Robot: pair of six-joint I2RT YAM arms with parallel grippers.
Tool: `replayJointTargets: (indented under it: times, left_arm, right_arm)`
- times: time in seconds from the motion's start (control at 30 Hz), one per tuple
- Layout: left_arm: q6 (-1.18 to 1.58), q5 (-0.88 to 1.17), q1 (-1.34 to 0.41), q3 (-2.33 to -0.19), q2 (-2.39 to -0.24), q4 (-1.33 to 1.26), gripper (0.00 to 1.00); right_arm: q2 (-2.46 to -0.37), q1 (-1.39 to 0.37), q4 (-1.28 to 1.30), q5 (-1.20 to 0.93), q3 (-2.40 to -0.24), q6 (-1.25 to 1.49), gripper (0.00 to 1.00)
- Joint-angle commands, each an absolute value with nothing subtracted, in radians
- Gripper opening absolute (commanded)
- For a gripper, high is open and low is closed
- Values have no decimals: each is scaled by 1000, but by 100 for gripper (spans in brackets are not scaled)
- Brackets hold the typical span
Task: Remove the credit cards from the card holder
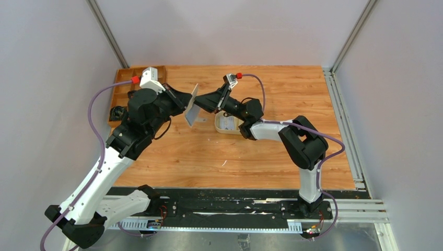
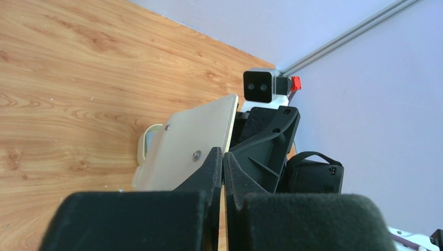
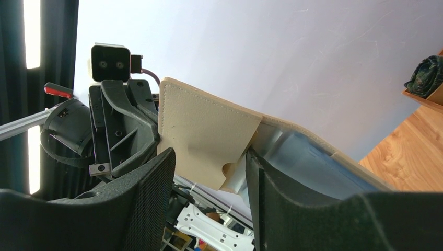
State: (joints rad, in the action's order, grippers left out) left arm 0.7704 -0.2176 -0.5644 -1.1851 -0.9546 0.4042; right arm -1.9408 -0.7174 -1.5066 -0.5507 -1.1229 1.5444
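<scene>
Up off the table on the left, my left gripper [image 2: 223,157] is clamped tight on the cream card holder [image 2: 193,141], holding it on edge in the air, two metal studs showing. Right of that, my right gripper [image 3: 209,172] is about half open, fingers either side of the holder's flap. Under it sits an oval tray [image 1: 225,133] with a whitish card [image 1: 227,123], print too tiny to read.

Cream-beige, stitched-edge card holder [image 3: 209,136] sat betw. right gripper's [image 3: 209,154] jaws; its pockets [image 3: 308,159] were pale blue-grey; table [image 1: 209,151] below was orange-brown woodgrain.
</scene>
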Motion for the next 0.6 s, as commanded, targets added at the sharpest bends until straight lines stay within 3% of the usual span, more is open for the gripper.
replayJointTargets:
  times: [0.0,0.23,0.57]
  left_arm:
    - [755,-259,-556,-1158,-954,422,0]
    - [753,-268,-557,-1156,-964,443,1]
    - [737,-232,-556,-1160,-979,449,41]
  right_arm:
    - [-1937,-745,-1596,-582,-1175,1548,55]
    - [-1936,-745,-1597,-586,-1178,1546,54]
    - [-1935,-746,-1595,-587,-1184,1546,53]
